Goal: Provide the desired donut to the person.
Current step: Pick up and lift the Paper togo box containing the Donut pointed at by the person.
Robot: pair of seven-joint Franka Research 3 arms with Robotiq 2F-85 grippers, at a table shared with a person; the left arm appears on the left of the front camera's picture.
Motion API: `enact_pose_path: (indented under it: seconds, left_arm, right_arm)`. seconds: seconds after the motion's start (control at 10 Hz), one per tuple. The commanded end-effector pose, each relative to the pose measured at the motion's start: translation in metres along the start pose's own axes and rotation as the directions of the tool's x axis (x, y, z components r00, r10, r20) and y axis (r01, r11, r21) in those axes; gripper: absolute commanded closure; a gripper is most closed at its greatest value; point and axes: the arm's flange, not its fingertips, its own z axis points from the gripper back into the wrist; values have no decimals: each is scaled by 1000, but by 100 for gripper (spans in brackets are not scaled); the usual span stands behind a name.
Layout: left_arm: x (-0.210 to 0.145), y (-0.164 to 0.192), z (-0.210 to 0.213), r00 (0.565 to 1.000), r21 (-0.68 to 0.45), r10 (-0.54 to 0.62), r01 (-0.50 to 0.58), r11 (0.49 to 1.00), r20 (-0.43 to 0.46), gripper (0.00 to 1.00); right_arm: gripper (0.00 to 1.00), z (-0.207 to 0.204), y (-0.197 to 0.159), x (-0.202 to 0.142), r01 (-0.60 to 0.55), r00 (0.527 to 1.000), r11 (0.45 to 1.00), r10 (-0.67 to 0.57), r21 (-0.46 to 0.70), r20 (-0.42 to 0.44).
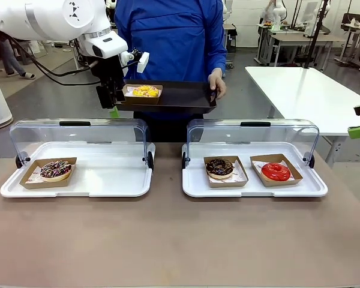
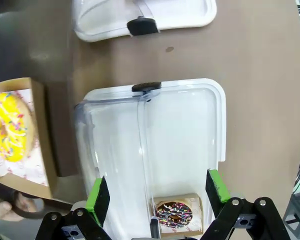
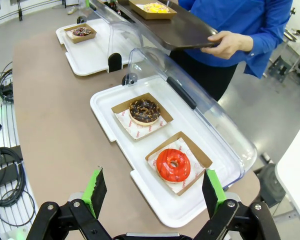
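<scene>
green pads on the left gripper stand wide apart with nothing between them. it hangs in the air just beside the near end of a black tray. in its wrist view the left gripper looks down past that tray onto a white case.

on the black tray a yellow donut with sprinkles lies in a brown card box. the person, in a blue jacket, holds the tray level over the table's far edge, one hand on its other end.

the right gripper is open too and empty, raised off the table's right end.

the table is matt brown. two white cases sit side by side on it, clear lids tipped up at the back. the left case holds a chocolate sprinkle donut in a box. the right case holds a chocolate donut and a red donut, each boxed on paper.

behind lie grey floor, a white table and desks farther off. cables trail beside the table.
</scene>
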Motion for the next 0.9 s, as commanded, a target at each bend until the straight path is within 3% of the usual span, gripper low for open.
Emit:
enact_pose_path:
  seconds: [0.0, 0.2, 0.4, 0.6, 0.8]
  left_arm:
    - [-9, -8, 4, 1000, -34, -8, 9, 999, 23, 0]
    - [-11, -18, 1, 997, -59, -29, 33, 998, 74, 0]
    - [8, -30, 16, 995, -89, 4, 5, 996, 98, 0]
    - [-29, -75, 47, 974, -76, 152, -141, 987, 167, 0]
    - [-90, -133, 47, 889, -72, 306, -300, 951, 342, 0]
  right_arm:
    - [0, -2, -1, 0, 2, 1000, 1000, -2, 7, 21]
    - [0, -2, -1, 0, 2, 1000, 1000, -2, 7, 21]
    - [0, -2, -1, 0, 2, 1000, 1000, -2, 7, 21]
    - [0, -2, -1, 0, 2, 1000, 1000, -2, 7, 21]
    - [0, -2, -1, 0, 2, 1000, 1000, -2, 7, 21]
